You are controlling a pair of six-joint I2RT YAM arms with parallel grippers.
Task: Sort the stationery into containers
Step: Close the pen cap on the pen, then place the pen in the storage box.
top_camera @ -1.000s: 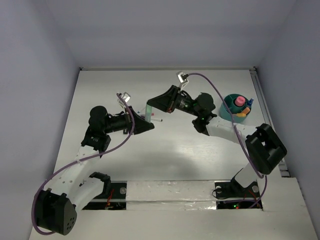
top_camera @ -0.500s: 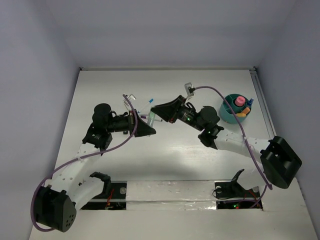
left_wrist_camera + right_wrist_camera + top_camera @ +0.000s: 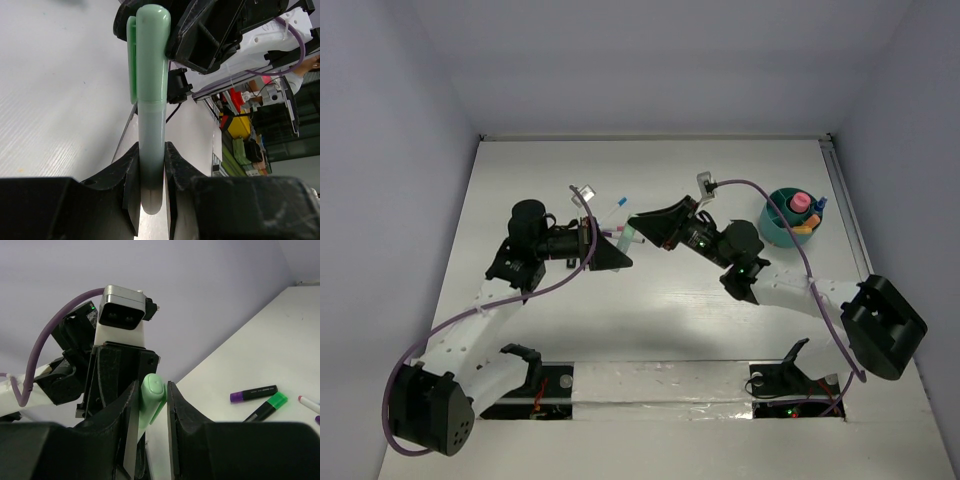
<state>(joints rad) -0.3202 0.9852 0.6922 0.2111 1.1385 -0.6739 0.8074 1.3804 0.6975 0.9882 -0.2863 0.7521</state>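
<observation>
Green pen point(image 3: 150, 90) midair between arms, left gripper point(image 3: 150, 152) clamped on barrel. Right gripper point(image 3: 152, 390) fingers narrow around cap, grip unclear. Advice: right secures hold before left releases, then carries to teal bowl point(image 3: 773, 228).

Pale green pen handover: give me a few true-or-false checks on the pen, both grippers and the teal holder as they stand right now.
1. The left gripper is clamped on the pale green pen. True.
2. The pen lies flat on the table. False: it is held up off the surface.
3. The pen's cap end sits between the fingers of the right gripper. True.
4. The teal holder is empty. False: a pink-topped piece and other items stand in it.
</observation>
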